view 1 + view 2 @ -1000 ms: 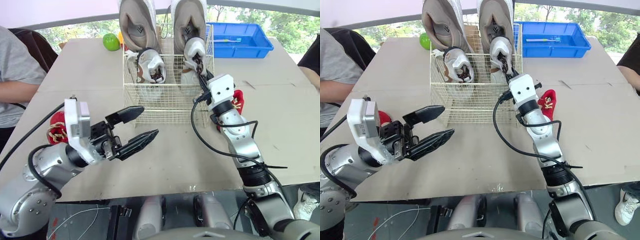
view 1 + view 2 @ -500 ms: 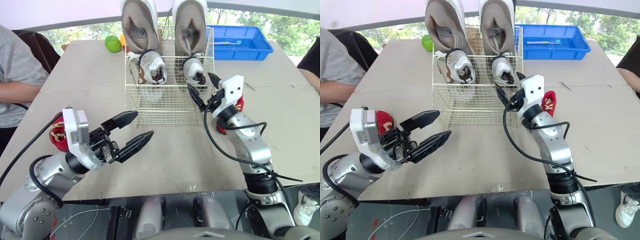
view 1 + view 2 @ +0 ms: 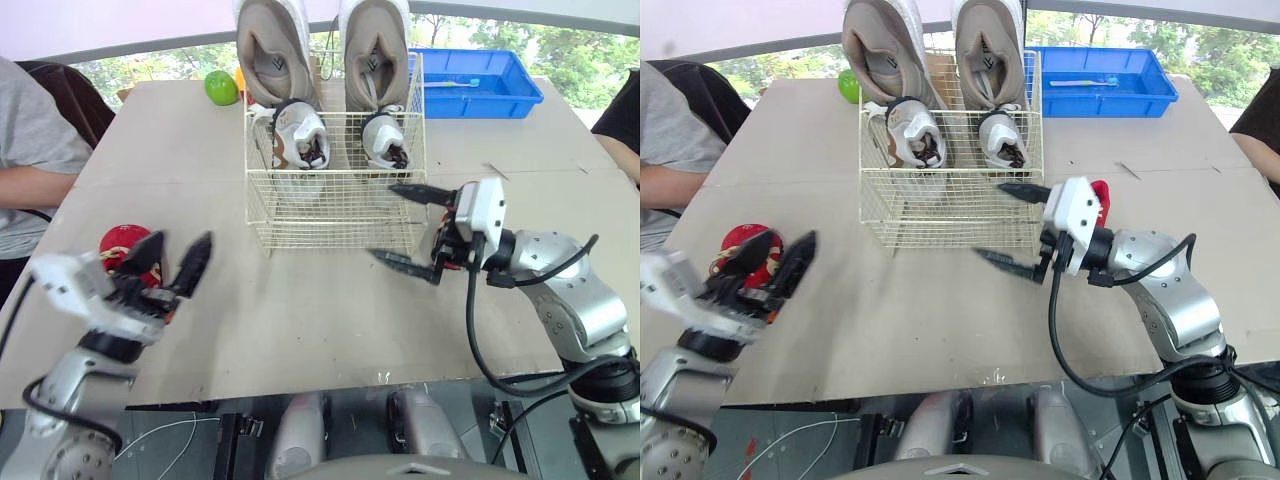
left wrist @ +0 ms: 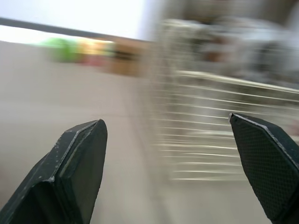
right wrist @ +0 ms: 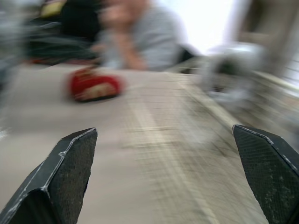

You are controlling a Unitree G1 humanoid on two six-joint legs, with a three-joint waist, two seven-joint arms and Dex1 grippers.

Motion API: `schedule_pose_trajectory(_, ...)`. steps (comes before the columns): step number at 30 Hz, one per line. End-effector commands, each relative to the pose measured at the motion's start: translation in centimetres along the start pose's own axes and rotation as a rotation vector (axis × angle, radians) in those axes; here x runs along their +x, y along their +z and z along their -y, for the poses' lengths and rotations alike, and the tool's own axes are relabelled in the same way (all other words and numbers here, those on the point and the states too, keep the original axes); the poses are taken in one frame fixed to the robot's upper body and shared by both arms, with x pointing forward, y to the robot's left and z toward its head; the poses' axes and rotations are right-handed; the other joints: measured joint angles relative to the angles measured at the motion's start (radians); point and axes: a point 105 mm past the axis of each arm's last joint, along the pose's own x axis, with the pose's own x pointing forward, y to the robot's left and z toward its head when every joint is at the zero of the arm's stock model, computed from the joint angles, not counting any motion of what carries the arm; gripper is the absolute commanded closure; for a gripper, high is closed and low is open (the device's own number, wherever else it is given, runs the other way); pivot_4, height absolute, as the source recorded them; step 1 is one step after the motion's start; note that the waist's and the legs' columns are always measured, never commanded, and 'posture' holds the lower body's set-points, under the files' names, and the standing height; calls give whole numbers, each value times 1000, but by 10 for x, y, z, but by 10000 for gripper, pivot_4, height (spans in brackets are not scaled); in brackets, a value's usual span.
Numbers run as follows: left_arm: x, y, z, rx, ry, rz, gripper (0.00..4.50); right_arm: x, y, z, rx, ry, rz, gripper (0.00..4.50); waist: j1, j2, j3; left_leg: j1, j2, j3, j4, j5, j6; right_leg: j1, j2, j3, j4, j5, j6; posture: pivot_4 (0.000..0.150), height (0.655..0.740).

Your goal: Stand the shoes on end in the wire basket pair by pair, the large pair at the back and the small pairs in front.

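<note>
the small red shoe (image 3: 122, 238) near the left edge of the tan desk (image 3: 300, 330) is the one your next pick turns on. it lies right at the left gripper (image 3: 172, 258), on the outer side of its left finger, and you cannot tell from here whether the two touch. that gripper's fingers are spread and carry nothing. they aim away from the near edge toward the white wire basket (image 3: 330, 215), so the shoe sits off their line to the left, not between them. in the right wrist view the shoe shows broadside, so its long axis probably runs from the near edge toward the far edge; treat that as a guess. your left arm is plainly the nearer one: you would need to swing it left and close across the shoe's narrow width.

the second red shoe (image 3: 1100, 190) lies toward the right edge, just off the basket's right front corner, half hidden behind the white wrist block of the right gripper (image 3: 405, 228). that gripper is stretched wide and empty, pointing left across the basket's front wall, so this shoe is behind it, not ahead of it.

inside the basket the two large beige shoes (image 3: 268, 45) stand on end at the back, with the two small white-and-brown shoes (image 3: 300, 135) in front of them. the strip against the front wall looks free for the red pair.
</note>
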Motion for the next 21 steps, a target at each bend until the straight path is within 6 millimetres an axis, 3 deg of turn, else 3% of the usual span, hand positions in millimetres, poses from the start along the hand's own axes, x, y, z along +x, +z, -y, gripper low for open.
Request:
schedule_pose_trajectory(1, -21, 17, -26, 149, 243, 40, 0, 7, 9, -4, -12, 56, 65, 200, 1, -1, 0, 0, 0, 0, 0, 0, 0, 0, 0, 0, 0, 0, 0, 1500, 7400)
schedule_pose_trajectory(4, -33, 3, -41, 210, 352, -56, 0, 10, 2, -6, -12, 75, 60, 200, 12, -2, 0, 0, -1, 0, 0, 0, 0, 0, -1, -1, 0, 0, 0, 1500, 7400)
schedule_pose_trajectory(7, -26, -9, -42, 208, 351, -96, 0, 11, 1, -6, -11, 78, 68, 200, 15, -2, 0, 0, -1, 0, 0, 0, 0, 0, -3, -1, -1, 0, 0, 1500, 7400)
schedule_pose_trajectory(12, -5, -25, -35, 195, 285, -128, 0, 9, 1, -4, -22, 62, 64, 200, 13, -2, 0, 0, -1, 0, 0, 0, 0, 0, -5, -1, -1, 0, -1, 1500, 7400)
schedule_pose_trajectory(16, 23, -54, -38, 204, 276, -181, 0, 6, 2, -9, -31, 52, 44, 200, 15, -1, -1, 0, -1, 0, -4, 0, 0, -1, -3, -2, -1, 0, -1, 1500, 7400)
schedule_pose_trajectory(19, 32, -62, -41, 205, 320, -185, 7932, 3, 3, -11, -35, 40, 32, 0, 15, -1, -1, 0, -1, 0, -4, 0, 0, -1, -3, -2, -1, -1, -2, 1500, 7400)
schedule_pose_trajectory(21, 34, -65, -36, 208, 322, -179, 17203, 0, 3, -10, -35, 28, 21, 0, 15, -1, -1, 0, -1, 0, -4, 0, 0, -1, -4, -2, -1, -1, -2, 1500, 7400)
